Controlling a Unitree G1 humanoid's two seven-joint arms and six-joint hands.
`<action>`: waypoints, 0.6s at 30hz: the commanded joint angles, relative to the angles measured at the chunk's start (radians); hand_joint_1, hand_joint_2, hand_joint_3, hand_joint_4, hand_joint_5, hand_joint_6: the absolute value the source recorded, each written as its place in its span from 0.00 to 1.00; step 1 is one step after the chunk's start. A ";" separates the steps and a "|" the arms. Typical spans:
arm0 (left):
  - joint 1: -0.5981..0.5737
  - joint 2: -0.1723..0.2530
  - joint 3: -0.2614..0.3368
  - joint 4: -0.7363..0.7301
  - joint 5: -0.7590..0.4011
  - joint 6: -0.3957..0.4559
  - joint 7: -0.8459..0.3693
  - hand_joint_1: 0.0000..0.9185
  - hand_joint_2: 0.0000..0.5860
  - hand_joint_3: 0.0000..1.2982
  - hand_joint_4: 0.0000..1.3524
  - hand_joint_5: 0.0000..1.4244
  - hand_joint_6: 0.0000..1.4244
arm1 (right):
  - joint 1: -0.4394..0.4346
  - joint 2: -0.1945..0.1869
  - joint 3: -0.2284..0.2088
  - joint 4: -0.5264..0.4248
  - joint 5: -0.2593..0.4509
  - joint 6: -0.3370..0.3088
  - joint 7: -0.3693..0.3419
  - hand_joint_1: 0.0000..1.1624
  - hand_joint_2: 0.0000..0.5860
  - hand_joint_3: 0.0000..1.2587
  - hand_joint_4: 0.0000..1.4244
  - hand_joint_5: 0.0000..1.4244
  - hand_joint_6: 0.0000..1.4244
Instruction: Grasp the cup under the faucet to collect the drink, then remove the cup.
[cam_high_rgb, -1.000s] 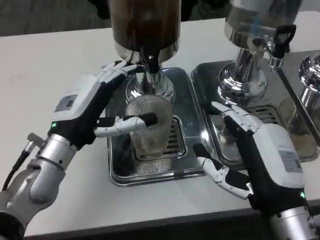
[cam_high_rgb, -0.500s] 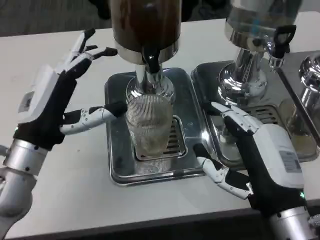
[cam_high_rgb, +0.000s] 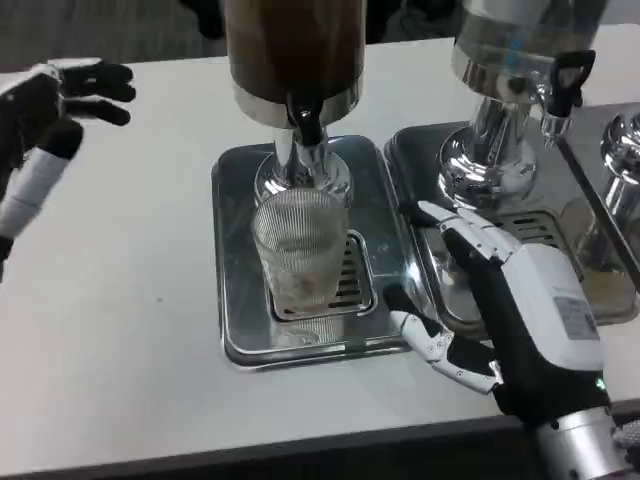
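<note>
1. One ribbed clear cup (cam_high_rgb: 299, 250) stands upright on the drip tray (cam_high_rgb: 235, 260), directly under the dark dispenser's faucet (cam_high_rgb: 305, 122).
2. Two dispensers are visible, the second dispenser (cam_high_rgb: 510, 80) on the right.
3. Left hand (cam_high_rgb: 60, 105) hovers at the far-left edge, blurred, holding nothing.
4. Right hand (cam_high_rgb: 500, 300) hovers above the surface, fingers spread, empty.

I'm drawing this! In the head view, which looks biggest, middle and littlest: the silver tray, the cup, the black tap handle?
1. Silver tray
2. Cup
3. Black tap handle, clearly smallest
</note>
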 joint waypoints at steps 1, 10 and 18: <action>-0.091 0.008 0.054 -0.032 -0.149 0.128 -0.233 0.00 0.13 0.41 0.41 0.43 0.37 | -0.016 -0.006 -0.001 0.019 0.010 -0.022 -0.004 0.48 0.65 0.20 0.19 0.13 0.15; -0.256 -0.004 0.118 -0.020 -0.298 0.479 -0.628 0.00 0.16 0.35 0.37 0.39 0.32 | -0.043 0.002 -0.006 0.059 0.011 -0.035 -0.024 0.48 0.65 0.20 0.19 0.13 0.15; -0.331 -0.028 0.142 -0.042 -0.322 0.685 -0.791 0.00 0.18 0.27 0.25 0.28 0.22 | -0.064 0.013 -0.007 0.104 0.018 -0.047 -0.047 0.48 0.66 0.20 0.19 0.13 0.15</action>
